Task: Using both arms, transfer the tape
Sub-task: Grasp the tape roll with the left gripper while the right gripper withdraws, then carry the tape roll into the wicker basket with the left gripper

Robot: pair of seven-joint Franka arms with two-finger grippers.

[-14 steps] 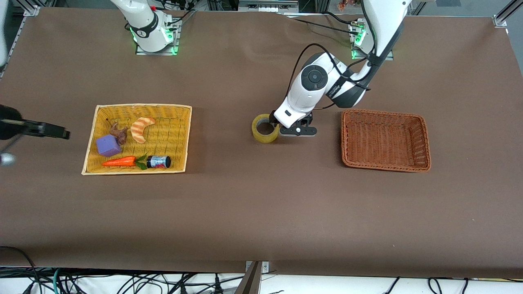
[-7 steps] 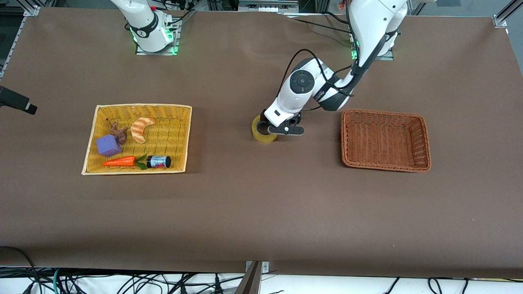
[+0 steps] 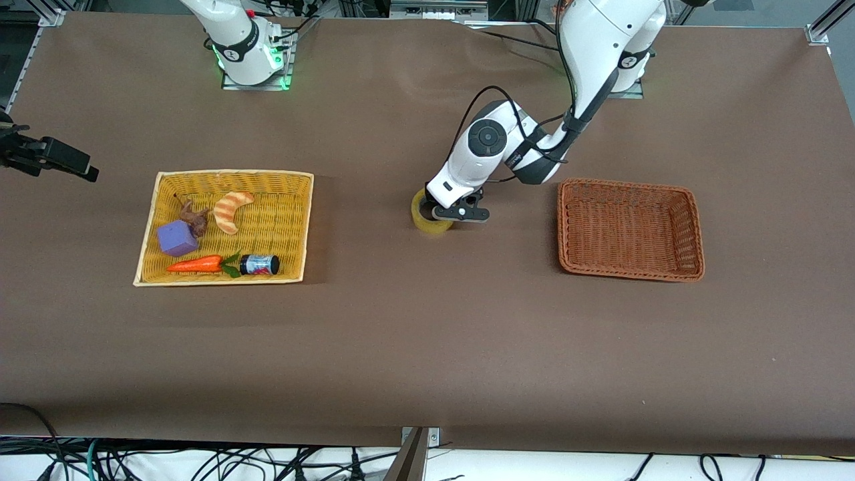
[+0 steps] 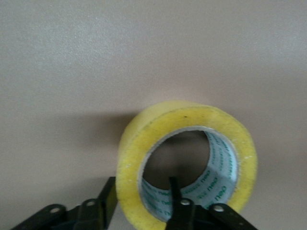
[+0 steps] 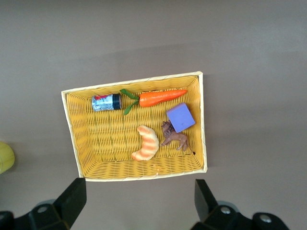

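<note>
The tape [image 3: 421, 218], a yellowish roll with a wide hollow centre, lies at the middle of the table between the two baskets. My left gripper [image 3: 446, 215] is down on it. In the left wrist view one finger [image 4: 108, 199] stands just outside the tape [image 4: 192, 115] and the other stands inside the hollow against the printed core, closing on the roll's wall. My right gripper [image 3: 80, 167] hangs high at the right arm's end of the table, beside the yellow basket. Its fingers [image 5: 72, 199] stand wide open with nothing between them.
A yellow wicker basket [image 3: 297, 227] holds an orange-striped croissant piece [image 3: 230, 208], a purple block [image 3: 176, 238], a carrot [image 3: 195, 264], a small jar [image 3: 260, 264] and a brown figure. A brown wicker basket [image 3: 695, 230] stands toward the left arm's end.
My left gripper slid a little toward the right arm's end onto the tape and is closing its fingers on the roll's wall. The right gripper shifted about at the view's edge, still open.
</note>
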